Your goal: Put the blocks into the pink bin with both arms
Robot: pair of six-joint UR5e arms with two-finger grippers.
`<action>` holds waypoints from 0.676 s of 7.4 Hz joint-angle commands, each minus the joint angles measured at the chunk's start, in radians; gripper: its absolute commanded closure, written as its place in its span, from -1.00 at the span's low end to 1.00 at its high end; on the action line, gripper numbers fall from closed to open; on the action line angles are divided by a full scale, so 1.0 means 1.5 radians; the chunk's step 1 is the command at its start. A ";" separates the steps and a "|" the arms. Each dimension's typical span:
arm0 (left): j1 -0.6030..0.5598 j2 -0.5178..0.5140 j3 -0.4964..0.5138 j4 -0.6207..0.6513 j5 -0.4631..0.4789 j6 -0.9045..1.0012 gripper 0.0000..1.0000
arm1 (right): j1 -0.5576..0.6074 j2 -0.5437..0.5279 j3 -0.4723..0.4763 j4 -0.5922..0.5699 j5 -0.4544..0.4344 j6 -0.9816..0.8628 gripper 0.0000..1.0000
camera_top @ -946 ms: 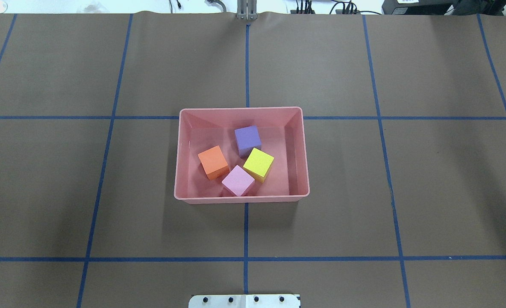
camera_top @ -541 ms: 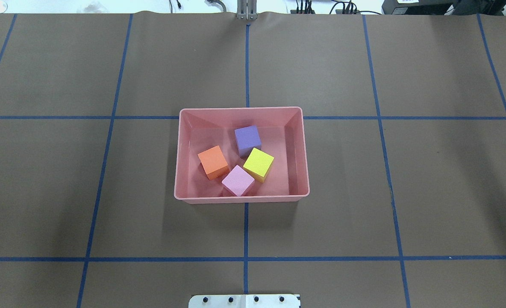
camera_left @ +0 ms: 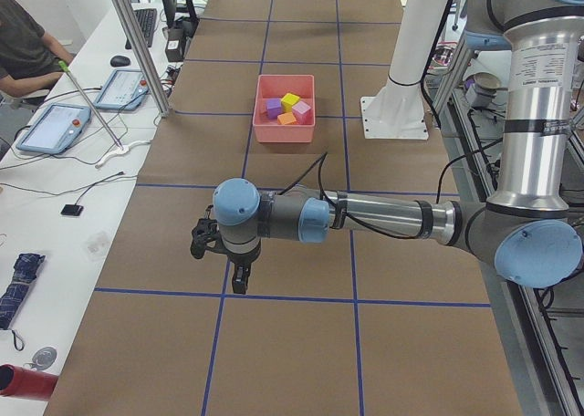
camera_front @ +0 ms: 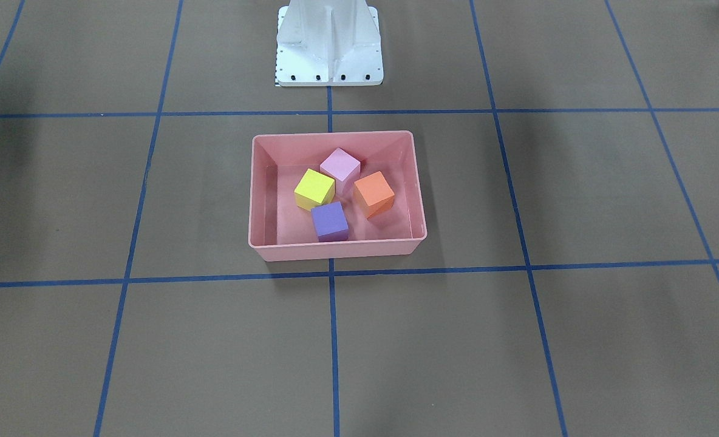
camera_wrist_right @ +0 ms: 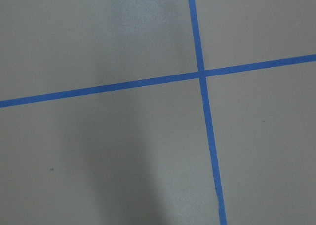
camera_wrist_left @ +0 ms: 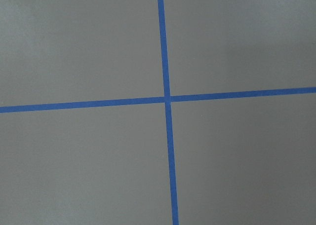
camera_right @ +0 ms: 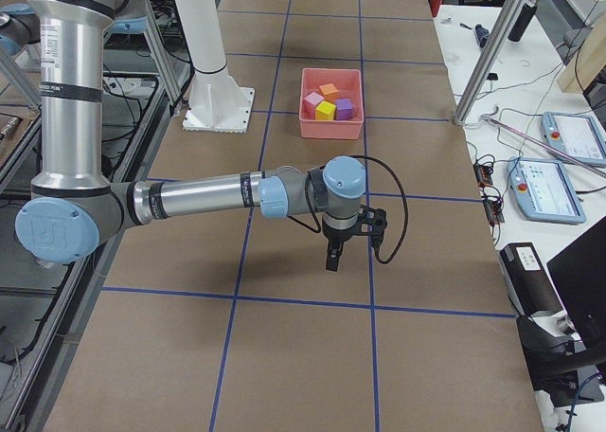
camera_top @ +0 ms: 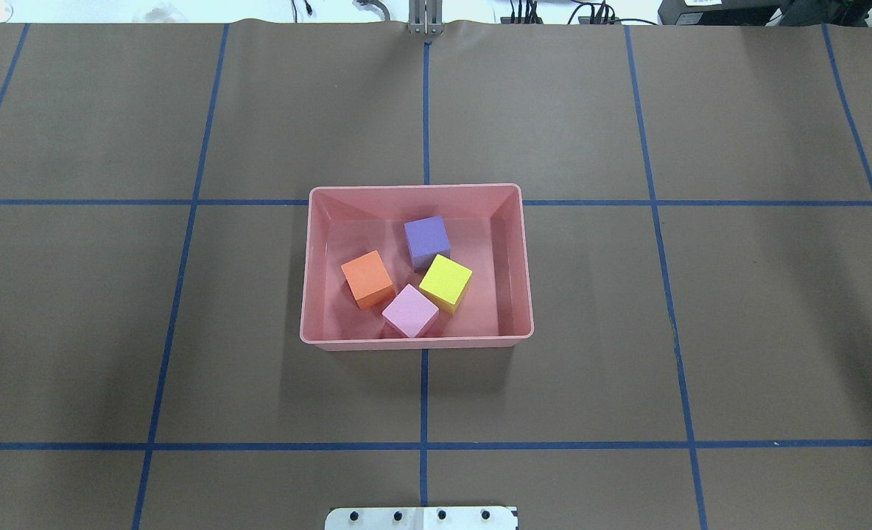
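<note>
The pink bin (camera_top: 306, 265) sits at the table's middle and holds all four blocks: orange (camera_top: 367, 278), purple (camera_top: 426, 237), yellow (camera_top: 445, 280) and light pink (camera_top: 410, 310). The front-facing view shows the bin (camera_front: 257, 194) too. Neither arm is in the overhead or front-facing view. My left gripper (camera_left: 239, 279) shows only in the exterior left view, hanging above bare table far from the bin (camera_left: 283, 137). My right gripper (camera_right: 331, 259) shows in the exterior right view and at the top edge of the exterior left view, also far from the bin (camera_right: 330, 130). Both are open.
The white pedestal (camera_front: 329, 45) stands behind the bin on the robot's side. Blue tape lines (camera_top: 424, 397) grid the brown table. Both wrist views show only tape crossings. An operator (camera_left: 23, 46) and tablets (camera_left: 57, 127) are at a side desk.
</note>
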State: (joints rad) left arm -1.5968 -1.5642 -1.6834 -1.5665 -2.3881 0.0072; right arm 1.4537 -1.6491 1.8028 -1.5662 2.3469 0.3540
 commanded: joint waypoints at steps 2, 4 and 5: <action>0.000 0.008 -0.018 -0.002 0.003 0.000 -1.00 | 0.000 -0.004 0.001 0.000 0.001 -0.002 -0.99; 0.000 0.008 -0.010 -0.003 0.004 0.002 -1.00 | 0.000 -0.002 0.001 0.000 0.000 -0.004 -0.99; 0.000 0.009 -0.011 -0.003 0.004 0.001 -1.00 | 0.000 -0.004 0.000 0.000 0.003 -0.004 -0.99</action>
State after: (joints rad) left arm -1.5968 -1.5519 -1.7020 -1.5702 -2.3829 0.0095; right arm 1.4542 -1.6539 1.8031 -1.5662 2.3485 0.3491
